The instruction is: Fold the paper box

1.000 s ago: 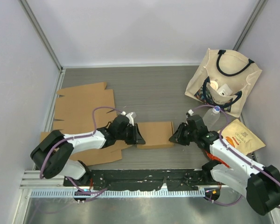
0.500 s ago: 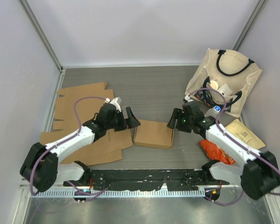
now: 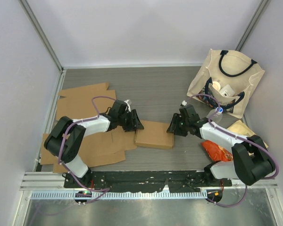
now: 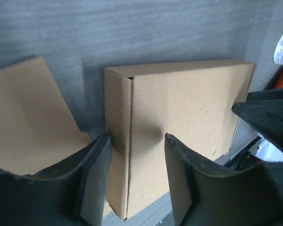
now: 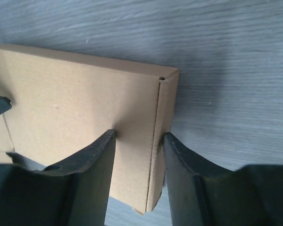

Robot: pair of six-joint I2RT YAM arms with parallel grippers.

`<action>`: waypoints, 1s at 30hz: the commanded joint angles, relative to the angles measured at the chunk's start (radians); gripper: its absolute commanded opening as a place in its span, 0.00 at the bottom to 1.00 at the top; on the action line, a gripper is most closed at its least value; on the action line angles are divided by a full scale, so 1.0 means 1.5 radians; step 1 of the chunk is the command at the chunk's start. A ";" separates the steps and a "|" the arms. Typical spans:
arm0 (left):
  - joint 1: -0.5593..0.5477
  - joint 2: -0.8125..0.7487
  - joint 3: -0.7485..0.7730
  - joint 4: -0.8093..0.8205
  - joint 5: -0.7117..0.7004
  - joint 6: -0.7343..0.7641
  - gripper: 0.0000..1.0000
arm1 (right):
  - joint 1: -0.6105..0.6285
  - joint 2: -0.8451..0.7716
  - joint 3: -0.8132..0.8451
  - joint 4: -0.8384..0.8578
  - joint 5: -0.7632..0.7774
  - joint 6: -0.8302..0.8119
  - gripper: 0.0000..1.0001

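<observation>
The paper box (image 3: 154,134) lies closed and flat in the middle of the table, a plain brown carton. My left gripper (image 3: 136,123) sits at its left end. In the left wrist view the box (image 4: 179,108) fills the frame and the gripper (image 4: 137,136) straddles the end wall, one finger against the side and the other denting the lid. My right gripper (image 3: 172,127) is at the right end. In the right wrist view it (image 5: 137,134) clasps the box (image 5: 75,103) the same way, one finger on the lid and one on the end wall.
Flat cardboard sheets (image 3: 85,106) lie at the left under the left arm. A cream tote bag (image 3: 226,80) stands at the back right, with a bottle (image 3: 216,115), a tan snack packet (image 3: 245,134) and a red packet (image 3: 217,150) near the right arm.
Both grippers opened from nearly shut and dipped slightly, and now straddle the box ends. The box shifted and turned slightly. Both arms' elbows swung.
</observation>
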State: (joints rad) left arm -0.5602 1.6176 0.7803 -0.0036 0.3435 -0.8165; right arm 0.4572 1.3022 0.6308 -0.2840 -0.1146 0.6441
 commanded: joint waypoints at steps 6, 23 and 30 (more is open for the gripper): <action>-0.006 0.127 0.145 0.100 0.027 -0.026 0.33 | 0.002 0.151 0.105 0.156 0.119 0.014 0.30; 0.093 0.649 0.893 0.115 0.008 -0.056 0.32 | -0.070 0.662 0.751 0.222 0.283 -0.231 0.46; 0.126 0.615 1.002 -0.022 -0.005 0.013 0.65 | -0.090 0.757 1.069 -0.025 0.429 -0.327 0.75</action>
State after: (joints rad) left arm -0.3649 2.6995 2.2570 0.0589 0.2584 -0.8524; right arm 0.2932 2.4283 1.9499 -0.0498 0.3874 0.2420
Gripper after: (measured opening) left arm 0.559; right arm 0.646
